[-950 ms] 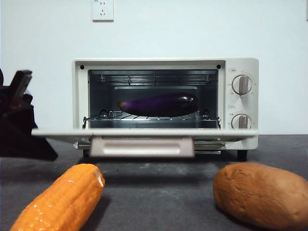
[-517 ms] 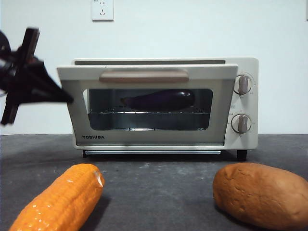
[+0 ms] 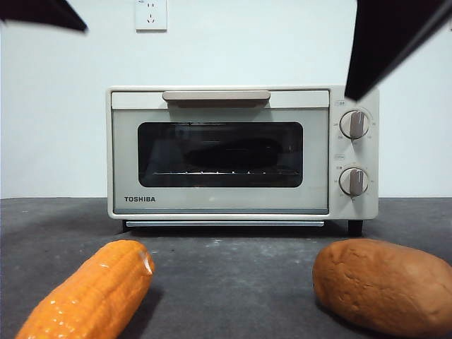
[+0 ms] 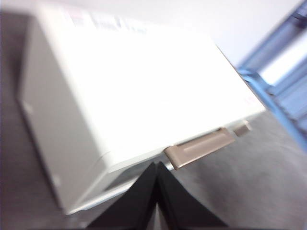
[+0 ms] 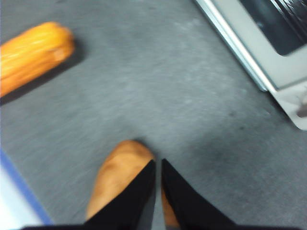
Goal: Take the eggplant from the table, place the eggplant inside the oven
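Now the glossy, elongated eggplant lies on the wire rack behind the oven's dark glass, door closed, mid-frame on the speckled grey counter. The bumpy orange corn cob sits lower left, a matte brown lump lower right. Both left gripper and right gripper have fingers pressed together, empty.
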`<state>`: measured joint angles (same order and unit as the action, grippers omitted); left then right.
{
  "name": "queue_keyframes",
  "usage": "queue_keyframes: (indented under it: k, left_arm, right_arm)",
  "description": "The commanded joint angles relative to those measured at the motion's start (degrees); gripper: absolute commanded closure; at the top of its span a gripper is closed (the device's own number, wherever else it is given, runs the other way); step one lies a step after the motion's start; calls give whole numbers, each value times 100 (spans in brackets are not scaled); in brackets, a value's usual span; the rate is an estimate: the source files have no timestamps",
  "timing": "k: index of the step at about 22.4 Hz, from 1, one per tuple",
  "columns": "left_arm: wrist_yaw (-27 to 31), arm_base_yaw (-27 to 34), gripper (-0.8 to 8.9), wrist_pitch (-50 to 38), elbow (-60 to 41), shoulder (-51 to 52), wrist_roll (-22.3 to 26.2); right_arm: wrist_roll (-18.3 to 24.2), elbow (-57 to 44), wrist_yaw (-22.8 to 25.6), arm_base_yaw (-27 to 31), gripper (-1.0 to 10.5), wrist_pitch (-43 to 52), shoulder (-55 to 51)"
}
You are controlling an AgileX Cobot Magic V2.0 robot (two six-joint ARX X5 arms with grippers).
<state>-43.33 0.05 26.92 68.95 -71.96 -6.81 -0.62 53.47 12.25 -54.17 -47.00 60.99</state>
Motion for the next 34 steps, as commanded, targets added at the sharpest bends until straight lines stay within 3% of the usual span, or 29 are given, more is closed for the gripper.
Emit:
queue_keyframes:
  k: [1, 3, 8, 15, 17, 20, 34]
  left_arm:
    - [730, -144, 808, 275, 72, 476, 356]
    - [1436, -308, 808, 625, 2, 973, 640]
    - [2433, -739, 807, 315, -1355, 2234, 562]
    - [3650, -1237, 808, -728, -3735, 3923, -59]
    - [3746, -1292, 807, -726, -3926, 4122, -201]
    - [3735, -1305, 807, -455, -3943, 4223, -826]
    - [3735, -1305, 807, -595, -3943, 4194, -846]
  right_arm:
    - [-251, -181, 61, 363, 941, 472, 4]
    - [-409, -468, 177, 887, 941, 977, -120]
    - [-638, -1576, 173, 1971, 941, 2691, -1054]
    - [-796, -3038, 173, 2367, 941, 4282, -2223]
    - [-798, -3139, 175, 2367, 941, 4262, -2256]
    - [-796, -3141, 173, 2367, 941, 4238, -2256]
    - [-796, -3141, 175, 2367, 941, 4439, -2256]
